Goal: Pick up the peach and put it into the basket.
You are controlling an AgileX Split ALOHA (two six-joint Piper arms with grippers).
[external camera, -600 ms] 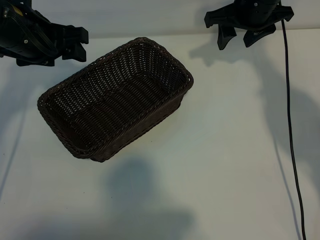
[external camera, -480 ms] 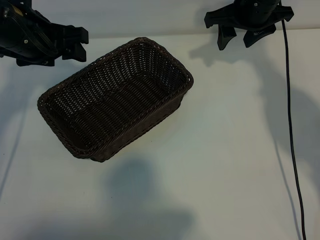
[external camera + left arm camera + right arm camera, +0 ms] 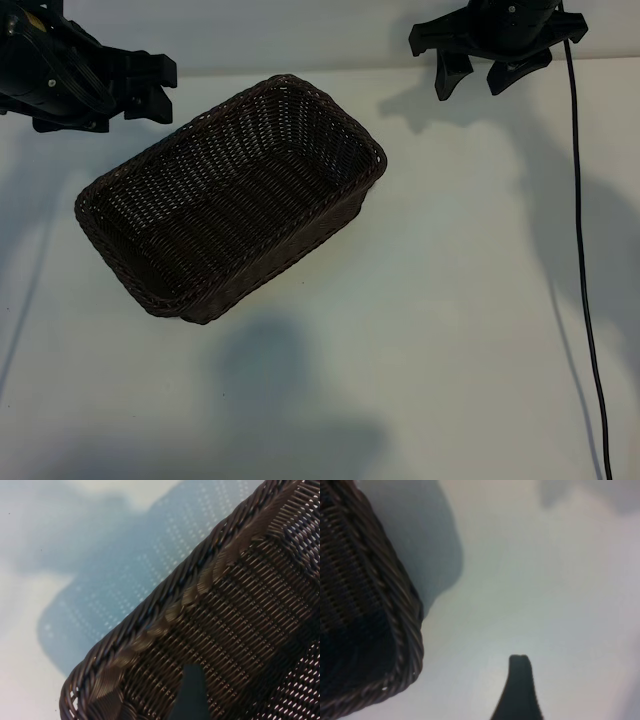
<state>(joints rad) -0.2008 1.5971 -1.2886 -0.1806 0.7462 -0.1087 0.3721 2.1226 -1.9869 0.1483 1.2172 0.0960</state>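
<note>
The dark-brown woven basket (image 3: 230, 200) lies diagonally on the white table, left of centre, and nothing shows inside it. The peach is out of view in every frame. My left gripper (image 3: 153, 87) hangs at the far left corner, just beyond the basket's far long side, open and holding nothing. The left wrist view looks down on the basket's braided rim (image 3: 200, 580), with one dark fingertip (image 3: 192, 692) over the weave. My right gripper (image 3: 478, 78) hangs open at the far right, away from the basket. One of its fingertips (image 3: 520, 680) stands over bare table beside a basket corner (image 3: 375, 630).
A black cable (image 3: 583, 260) runs down the right side of the table from the right arm to the near edge. The white tabletop (image 3: 430, 330) stretches bare to the right of and in front of the basket, crossed by soft shadows.
</note>
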